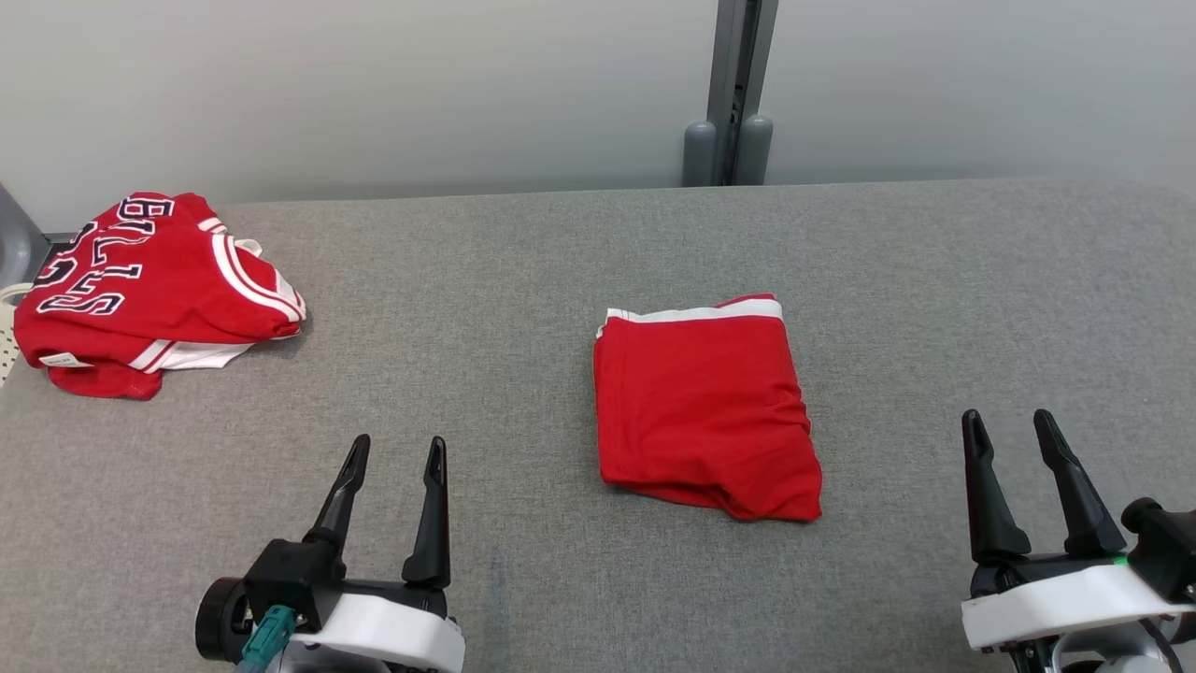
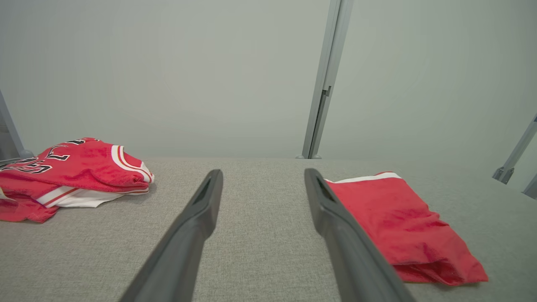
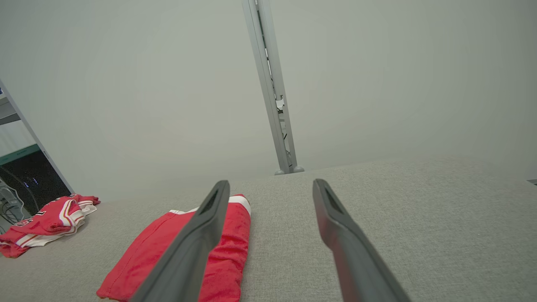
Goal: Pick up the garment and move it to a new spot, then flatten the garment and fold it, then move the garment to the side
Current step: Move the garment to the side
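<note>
A red garment (image 1: 705,407) with a white band lies folded into a neat rectangle at the middle of the grey table (image 1: 561,280). It also lies to the right in the left wrist view as the garment (image 2: 402,222), and low left in the right wrist view as the garment (image 3: 176,260). My left gripper (image 1: 394,451) hovers open near the front edge, to the garment's left. My right gripper (image 1: 1012,425) stands open at the front right, apart from the cloth. Nothing sits between either pair of fingers.
A second red jersey (image 1: 149,290) with black lettering and white trim is piled at the table's far left corner. A grey post (image 1: 729,93) rises behind the table against a pale wall.
</note>
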Motion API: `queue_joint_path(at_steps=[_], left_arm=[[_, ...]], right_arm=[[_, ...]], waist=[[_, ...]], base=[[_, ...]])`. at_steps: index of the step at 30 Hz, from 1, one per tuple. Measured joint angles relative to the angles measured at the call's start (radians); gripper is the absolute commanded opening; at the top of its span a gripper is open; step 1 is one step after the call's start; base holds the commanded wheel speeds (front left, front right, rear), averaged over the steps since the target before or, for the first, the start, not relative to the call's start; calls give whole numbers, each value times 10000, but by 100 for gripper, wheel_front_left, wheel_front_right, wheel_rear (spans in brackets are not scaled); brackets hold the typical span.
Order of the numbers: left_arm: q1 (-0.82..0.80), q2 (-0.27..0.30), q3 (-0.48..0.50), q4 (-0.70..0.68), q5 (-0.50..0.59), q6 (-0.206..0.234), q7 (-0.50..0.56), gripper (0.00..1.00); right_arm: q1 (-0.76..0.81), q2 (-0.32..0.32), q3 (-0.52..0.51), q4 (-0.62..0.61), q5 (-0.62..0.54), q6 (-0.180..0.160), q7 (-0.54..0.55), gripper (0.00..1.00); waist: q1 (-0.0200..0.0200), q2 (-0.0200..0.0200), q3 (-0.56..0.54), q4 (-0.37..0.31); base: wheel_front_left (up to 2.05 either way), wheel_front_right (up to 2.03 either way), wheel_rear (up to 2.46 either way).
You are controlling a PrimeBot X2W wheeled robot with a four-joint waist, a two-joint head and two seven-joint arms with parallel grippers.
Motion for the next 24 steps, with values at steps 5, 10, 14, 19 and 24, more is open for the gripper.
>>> queue_joint_path(at_steps=[5,10,14,19,24], left_arm=[[-60,-6,-13,-19,4,-2,0,100],[-212,-12,-59,-21,8,-2,-2,100],[-376,-13,-146,-25,6,-4,-2,100],[-507,-13,-217,-58,-19,0,0,100],[-656,-15,-316,-86,-96,52,-2,100]], right_arm=[[-240,8,67,113,69,0,270,100],[-1081,-27,140,514,136,0,1496,100],[-2001,-591,523,1012,905,0,2945,100],[-2867,-1287,951,1743,1705,0,4282,100],[-3705,-1655,1356,2823,2941,0,5869,100]], waist=[[1,-1,95,45],[1,0,250,134],[0,0,417,282],[0,0,643,459],[1,0,933,711]], base=[[0,0,0],[0,0,0],[0,0,0],[0,0,0],[0,0,0]])
